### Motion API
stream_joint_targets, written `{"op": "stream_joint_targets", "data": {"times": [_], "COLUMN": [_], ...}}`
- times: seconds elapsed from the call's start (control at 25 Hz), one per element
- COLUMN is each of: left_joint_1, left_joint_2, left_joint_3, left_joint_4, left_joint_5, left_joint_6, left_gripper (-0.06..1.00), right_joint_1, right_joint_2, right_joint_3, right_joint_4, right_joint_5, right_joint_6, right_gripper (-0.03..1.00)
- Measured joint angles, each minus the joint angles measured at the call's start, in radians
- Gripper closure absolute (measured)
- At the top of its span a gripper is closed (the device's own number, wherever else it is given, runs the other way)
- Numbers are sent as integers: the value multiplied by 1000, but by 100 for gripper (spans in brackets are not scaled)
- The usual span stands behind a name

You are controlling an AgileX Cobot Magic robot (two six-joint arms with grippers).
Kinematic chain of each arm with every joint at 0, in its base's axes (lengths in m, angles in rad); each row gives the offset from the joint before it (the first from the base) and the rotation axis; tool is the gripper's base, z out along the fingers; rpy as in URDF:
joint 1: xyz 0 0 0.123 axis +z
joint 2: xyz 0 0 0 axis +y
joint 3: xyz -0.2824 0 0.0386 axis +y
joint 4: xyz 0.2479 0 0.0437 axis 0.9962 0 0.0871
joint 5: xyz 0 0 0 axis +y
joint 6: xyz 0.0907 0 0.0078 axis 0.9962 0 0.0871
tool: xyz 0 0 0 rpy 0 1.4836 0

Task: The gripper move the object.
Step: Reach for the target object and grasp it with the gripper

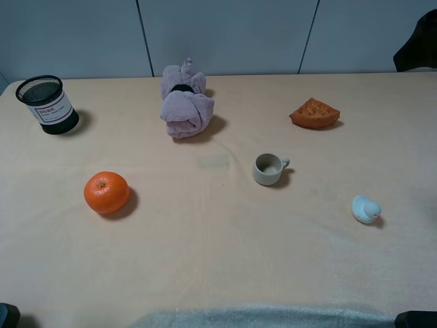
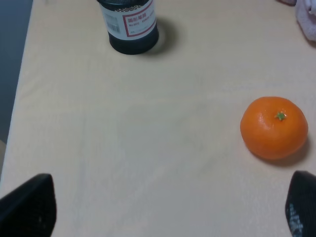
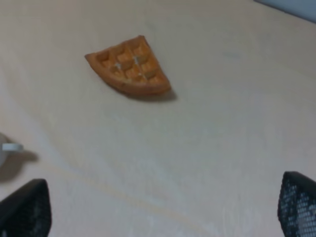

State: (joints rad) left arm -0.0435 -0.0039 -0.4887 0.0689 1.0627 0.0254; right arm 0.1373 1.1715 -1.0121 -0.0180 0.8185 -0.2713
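Exterior high view shows the waffle wedge point(image 1: 315, 114) lying flat on the table point(image 1: 218, 239), in its far right part beyond the cup point(image 1: 269, 169), untouched, so the move looks not yet begun. Both the right pincer point(image 3: 160, 212) and the left pincer point(image 2: 163, 207) are spread wide and empty. The wedge is orange-brown, grid-topped, with a curved outer edge.

Orange-brown waffle wedge point(image 3: 129, 66), square grid pattern, ahead of right gripper point(image 3: 160, 215). Bright orange fruit point(image 2: 274, 127), green stem, ahead of left gripper point(image 2: 170, 210). 2 grippers black. Black mesh pen holder point(image 1: 48, 104), white label, red border. Lilac cloth bundle point(image 1: 185, 102). Grey-beige cup point(image 1: 269, 168). Pale blue duck point(image 1: 366, 209), orange beak. Cream table point(image 1: 218, 260).
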Motion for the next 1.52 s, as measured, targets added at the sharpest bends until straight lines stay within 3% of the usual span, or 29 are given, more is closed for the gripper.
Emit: {"op": "stream_joint_targets", "data": {"times": [0.6, 1.52], "left_joint_1": [0, 0], "left_joint_2": [0, 0], "left_joint_3": [0, 0], "left_joint_4": [0, 0], "left_joint_5": [0, 0], "left_joint_6": [0, 0], "left_gripper": [3, 3], "right_joint_1": [0, 0], "right_joint_2": [341, 726], "right_joint_3": [-171, -353], "right_joint_4": [157, 204], "right_joint_5": [-55, -59], "right_joint_6": [-285, -525], "right_gripper": [28, 28]}}
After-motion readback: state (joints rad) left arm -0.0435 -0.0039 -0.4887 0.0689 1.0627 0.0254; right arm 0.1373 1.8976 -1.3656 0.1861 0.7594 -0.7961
